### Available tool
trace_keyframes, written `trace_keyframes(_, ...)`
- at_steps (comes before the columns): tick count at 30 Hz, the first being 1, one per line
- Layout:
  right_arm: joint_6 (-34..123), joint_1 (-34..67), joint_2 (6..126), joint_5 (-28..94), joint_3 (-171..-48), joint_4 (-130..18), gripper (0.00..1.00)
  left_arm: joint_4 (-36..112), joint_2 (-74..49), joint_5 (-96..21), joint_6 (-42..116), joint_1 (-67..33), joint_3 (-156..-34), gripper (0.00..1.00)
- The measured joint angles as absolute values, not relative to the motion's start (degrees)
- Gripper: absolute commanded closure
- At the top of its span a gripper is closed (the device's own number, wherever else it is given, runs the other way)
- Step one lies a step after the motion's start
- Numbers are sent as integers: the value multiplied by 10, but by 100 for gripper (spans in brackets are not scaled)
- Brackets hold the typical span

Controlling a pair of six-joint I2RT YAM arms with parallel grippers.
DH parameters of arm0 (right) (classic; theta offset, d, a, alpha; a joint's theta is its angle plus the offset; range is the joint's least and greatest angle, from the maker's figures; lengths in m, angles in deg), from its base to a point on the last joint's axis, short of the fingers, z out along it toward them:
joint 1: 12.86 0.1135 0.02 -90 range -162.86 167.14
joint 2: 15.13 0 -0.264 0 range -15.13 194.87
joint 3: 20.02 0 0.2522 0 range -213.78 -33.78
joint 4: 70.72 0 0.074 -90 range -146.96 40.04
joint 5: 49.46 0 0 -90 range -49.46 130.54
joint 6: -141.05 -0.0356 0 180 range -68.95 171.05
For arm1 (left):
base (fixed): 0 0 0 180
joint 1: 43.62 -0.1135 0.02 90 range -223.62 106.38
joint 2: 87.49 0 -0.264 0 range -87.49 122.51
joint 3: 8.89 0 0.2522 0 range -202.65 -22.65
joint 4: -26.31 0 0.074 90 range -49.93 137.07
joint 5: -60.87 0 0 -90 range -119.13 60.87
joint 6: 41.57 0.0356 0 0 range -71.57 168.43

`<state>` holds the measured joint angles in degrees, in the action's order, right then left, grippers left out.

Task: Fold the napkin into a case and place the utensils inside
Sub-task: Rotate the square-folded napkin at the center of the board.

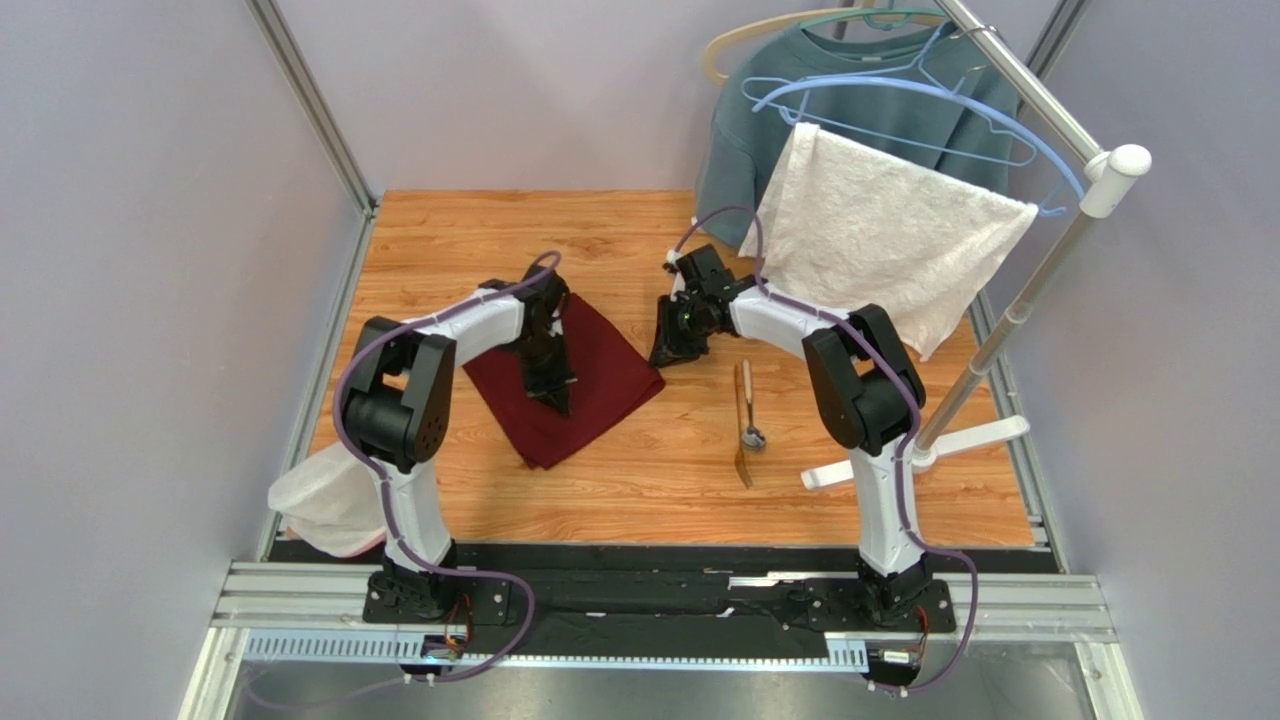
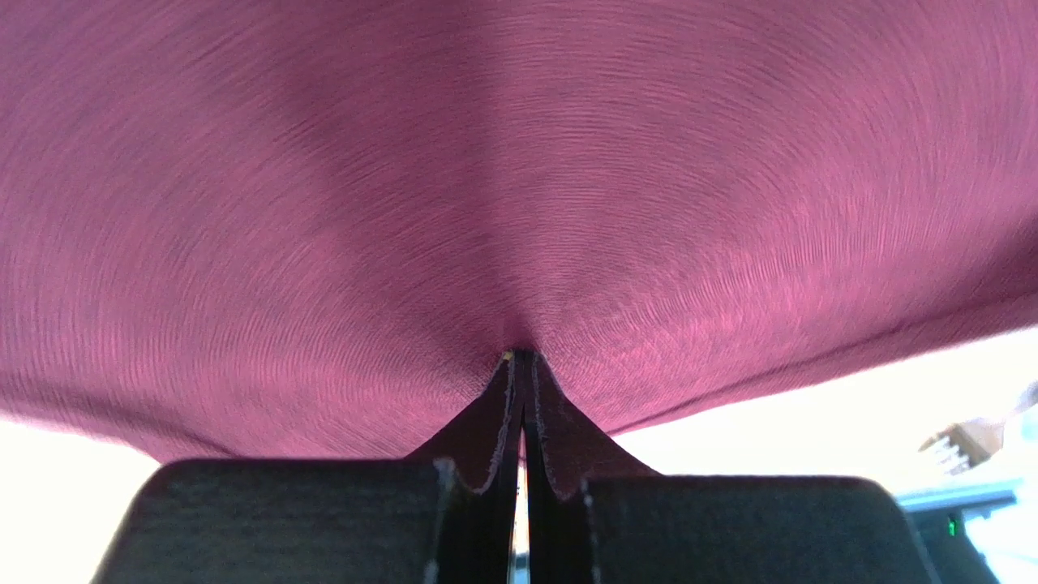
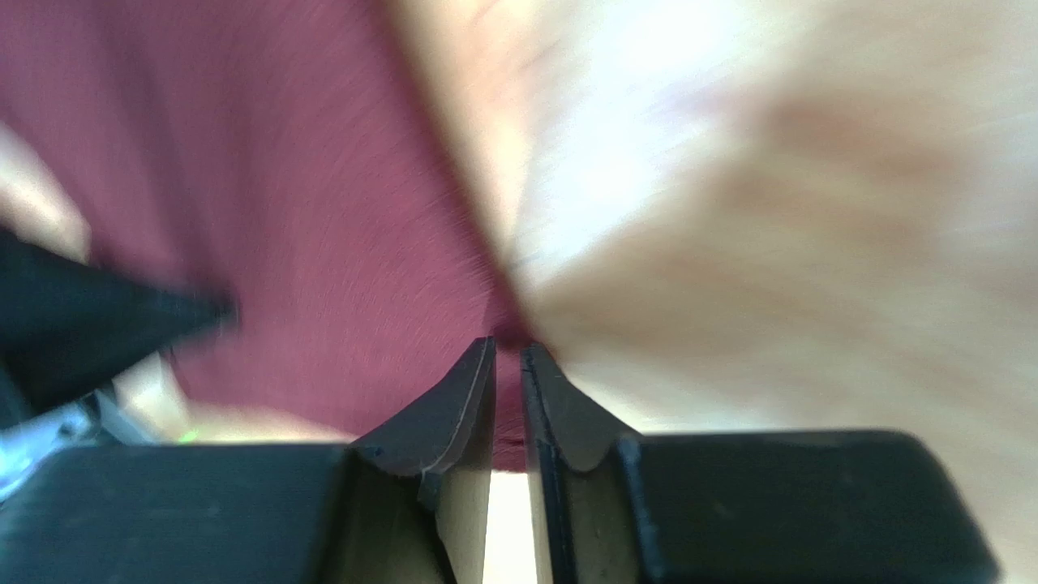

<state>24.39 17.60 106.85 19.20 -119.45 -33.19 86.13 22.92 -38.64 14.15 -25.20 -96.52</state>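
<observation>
Napkin (image 1: 609,368) pinched mid-cloth by left gripper (image 1: 552,396), jaws clamped on it, right gripper (image 1: 666,356) set at its corner, jaws nearly together, grip unclear, 2 utensils (image 1: 747,428) laid beside.

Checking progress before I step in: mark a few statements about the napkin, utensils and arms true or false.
1. The spoon and fork are tucked inside the napkin. False: both lie on the bare table, to the right of the napkin.
2. The jaws of the left arm are shut on the napkin. True.
3. A white towel hangs at the back right. True.
4. The right arm is parked well away from the napkin. False: its jaws are at the napkin's right corner.
</observation>
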Motion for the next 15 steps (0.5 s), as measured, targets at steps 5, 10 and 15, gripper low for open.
trace_keyframes(5, 303, 144, 1075, 256, -1243, -289, 75, 834, 198, -456, 100, -179, -927, 86)
trace_keyframes(10, 330, 141, 1060, 264, -1262, -262, 66, 831, 136, -519, 102, -193, -952, 75)
trace_keyframes(15, 311, 162, 1015, 194, -1235, -281, 65, 831, 133, -569, 134, -336, -1074, 53)
